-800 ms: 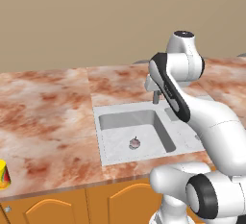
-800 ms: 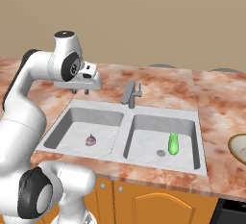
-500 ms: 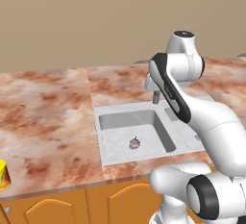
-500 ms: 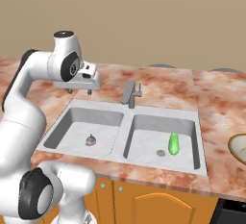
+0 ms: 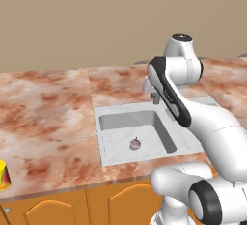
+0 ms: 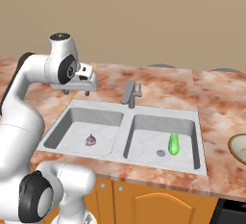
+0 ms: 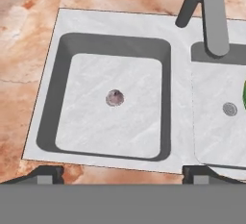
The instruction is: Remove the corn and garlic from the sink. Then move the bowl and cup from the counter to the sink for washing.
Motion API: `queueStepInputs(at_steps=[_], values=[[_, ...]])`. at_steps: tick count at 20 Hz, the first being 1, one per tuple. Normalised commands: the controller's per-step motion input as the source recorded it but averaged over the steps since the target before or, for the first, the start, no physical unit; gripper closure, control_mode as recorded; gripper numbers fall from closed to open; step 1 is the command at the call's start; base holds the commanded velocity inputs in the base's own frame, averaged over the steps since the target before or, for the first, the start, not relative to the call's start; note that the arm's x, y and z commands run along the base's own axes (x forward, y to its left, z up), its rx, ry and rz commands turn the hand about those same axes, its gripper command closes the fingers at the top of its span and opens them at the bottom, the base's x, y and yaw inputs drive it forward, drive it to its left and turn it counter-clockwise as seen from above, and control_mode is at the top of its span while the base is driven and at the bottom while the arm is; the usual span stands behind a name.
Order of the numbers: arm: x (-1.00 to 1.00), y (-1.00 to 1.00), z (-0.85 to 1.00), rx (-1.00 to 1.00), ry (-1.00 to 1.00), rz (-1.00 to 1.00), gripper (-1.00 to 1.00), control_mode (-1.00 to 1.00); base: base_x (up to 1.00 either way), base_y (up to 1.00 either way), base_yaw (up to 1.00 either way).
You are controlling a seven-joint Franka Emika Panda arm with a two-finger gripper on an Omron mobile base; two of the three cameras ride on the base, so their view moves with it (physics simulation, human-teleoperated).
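Hovering high above the sink's (image 6: 67, 115) left basin, the gripper (image 6: 78, 90) is seen with its fingers spread wide and nothing between them. The garlic (image 7: 115, 97) lies alone near the middle of that basin floor, almost directly beneath the hand. For this first pick, a straight descent is judged best, with the fingers kept wide until they sit either side of the small bulb, then closed gently so it is not squeezed out sideways. The corn (image 6: 173, 143) lies in the right basin, near the drain (image 6: 161, 153). The tap (image 6: 131, 93) stands on the divider between the basins, just beside the hand's path, and should be avoided on the lift and on any swing to the right. The cup (image 5: 4, 175) stands on the counter (image 5: 43, 118) far to the left, near the front edge, and the bowl (image 6: 239, 147) is partly seen on the counter at the far right.
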Motion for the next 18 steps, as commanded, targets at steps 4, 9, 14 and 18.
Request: queueStepInputs(at_steps=[4,9,14,18], values=[[0.00,0.08,-0.15,0.00,-0.10,0.00,-1.00,-1.00,0.00,0.00,0.00],[0.01,0.07,-0.17,0.00,-0.08,0.00,-1.00,-1.00,0.00,0.00,0.00],[0.05,0.04,-0.16,0.05,-0.05,0.00,-1.00,-1.00,0.00,0.00,0.00],[0.06,0.02,-0.16,0.09,0.00,0.00,-1.00,-1.00,0.00,0.00,0.00]])
